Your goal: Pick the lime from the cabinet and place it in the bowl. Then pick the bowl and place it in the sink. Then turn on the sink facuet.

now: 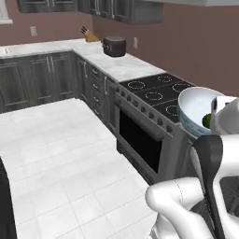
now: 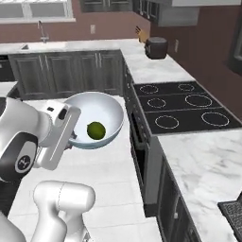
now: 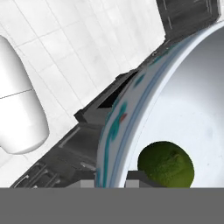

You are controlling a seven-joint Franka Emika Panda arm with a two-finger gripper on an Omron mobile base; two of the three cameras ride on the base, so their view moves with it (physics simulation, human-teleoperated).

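hand (image 3: 110, 183) clamped on the rim of the glossy round white bowl (image 2: 101, 113), carried in the air over the floor beside the black stove (image 2: 182, 106). small dark green lime (image 2: 96, 130) sits inside the bowl, so that step looks done. sink placement and tap remain.

glossy smooth bowl (image 2: 106, 111), rough-skinned lime (image 2: 96, 130), marbled worktop (image 2: 208, 165)

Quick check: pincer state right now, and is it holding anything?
Pincer: shut on the rim of the bowl, carried above the floor with the lime inside.
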